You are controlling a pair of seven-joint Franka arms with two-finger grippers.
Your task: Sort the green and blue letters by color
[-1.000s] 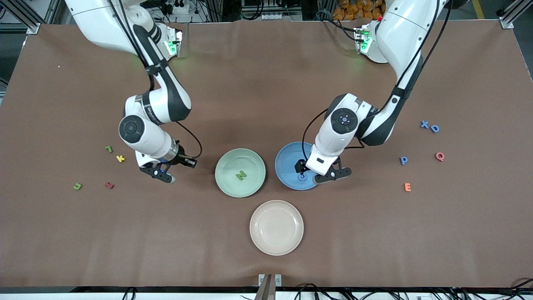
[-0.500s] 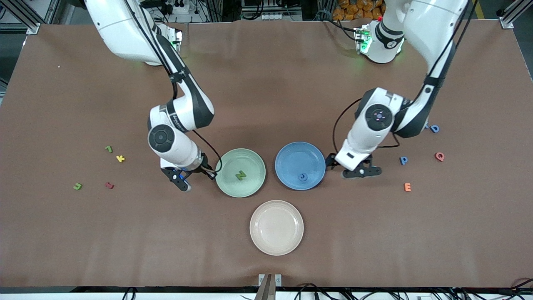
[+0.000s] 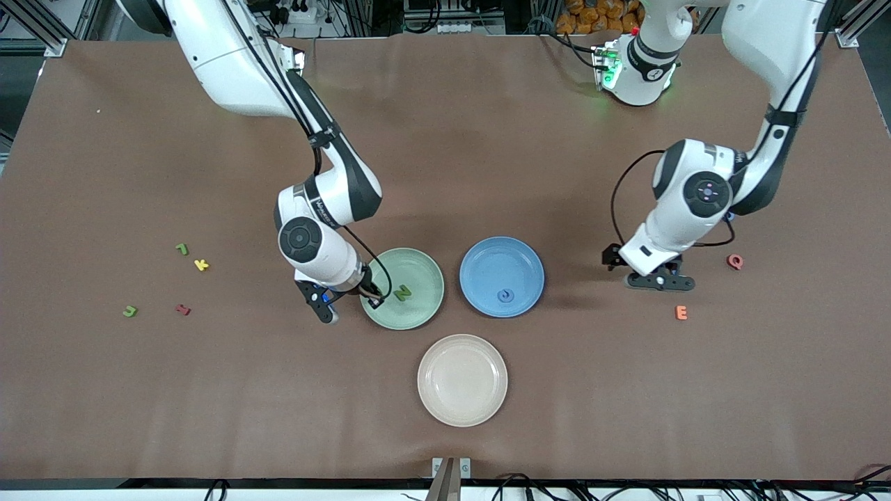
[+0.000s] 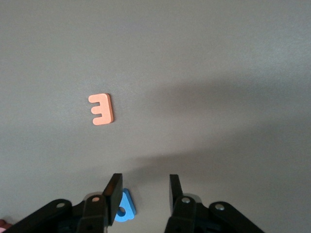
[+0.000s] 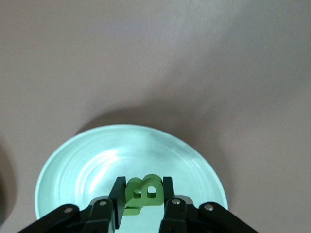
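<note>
Green B point(image 5: 144, 192) sits between the right gripper's point(image 5: 141, 198) parted fingers over the green plate point(image 3: 424, 268), apparently just let go; left gripper point(image 4: 142, 191), half-closed and empty, straddles the blue P point(image 4: 124, 211) to pick it

The right gripper point(image 5: 141, 194) hangs over the green plate point(image 5: 87, 160), which lies on the brown table point(image 5: 194, 63). A green B point(image 5: 145, 191) sits between its black fingers point(image 5: 118, 191), above the plate.
</note>
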